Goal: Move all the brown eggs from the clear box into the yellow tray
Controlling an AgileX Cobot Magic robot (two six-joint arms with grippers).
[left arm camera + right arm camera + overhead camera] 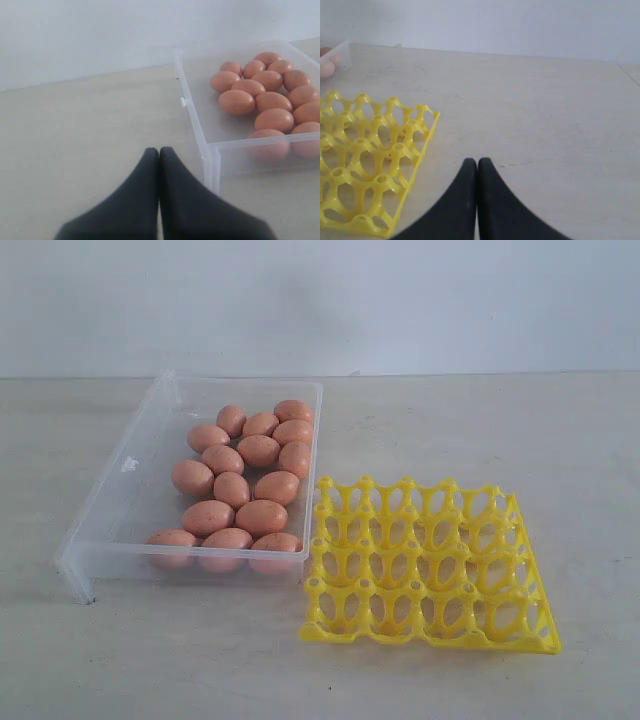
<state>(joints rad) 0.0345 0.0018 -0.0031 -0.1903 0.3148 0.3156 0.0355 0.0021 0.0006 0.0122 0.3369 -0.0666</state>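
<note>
Sitting in the right half of the box (135,490), the eggs (245,475) are lying bunched. The tray (430,643) is resting just right of it, nearer. Left gripper (159,155) and right gripper (477,165) are hovering, both clenched.

Left pincer (159,150) closed — empty, right pincer (477,161) closed

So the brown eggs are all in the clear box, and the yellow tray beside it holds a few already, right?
No: the yellow tray holds none yet, as the exterior view shows. The brown eggs are all in the clear box beside it.
</note>
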